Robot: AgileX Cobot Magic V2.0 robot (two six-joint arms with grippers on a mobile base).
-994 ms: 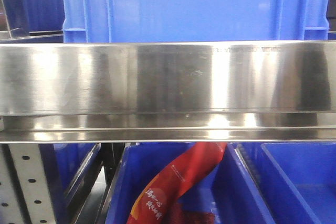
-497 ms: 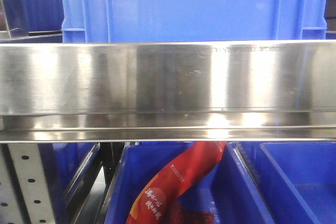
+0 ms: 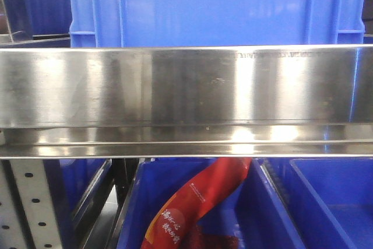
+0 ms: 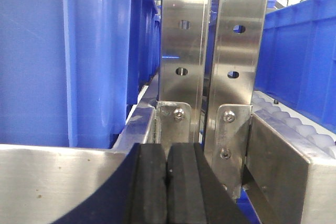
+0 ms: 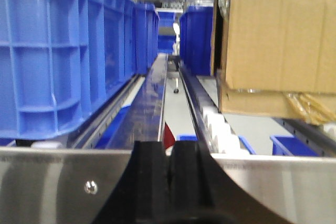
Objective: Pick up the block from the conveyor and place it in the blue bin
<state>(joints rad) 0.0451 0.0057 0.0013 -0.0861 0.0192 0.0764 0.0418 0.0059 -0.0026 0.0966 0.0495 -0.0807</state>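
Observation:
The block is out of view in every frame. Blue bins show all around: a large blue crate point(image 3: 215, 7) sits on the steel shelf rail point(image 3: 175, 86), and an open blue bin point(image 3: 131, 214) below it holds a red packet point(image 3: 192, 202). Which one is the task's blue bin I cannot tell. My left gripper point(image 4: 167, 150) is shut, its black pads pressed together with nothing between them, facing two steel uprights point(image 4: 184, 51). My right gripper point(image 5: 169, 148) is also shut and empty, just in front of a steel rail point(image 5: 52, 182).
A tall blue crate point(image 4: 52, 56) stands left of the left gripper and another point(image 4: 299, 61) on the right, above white rollers point(image 4: 294, 124). In the right wrist view, blue crates point(image 5: 63, 51) line the left and a cardboard box point(image 5: 278, 35) rests on rollers point(image 5: 218, 121).

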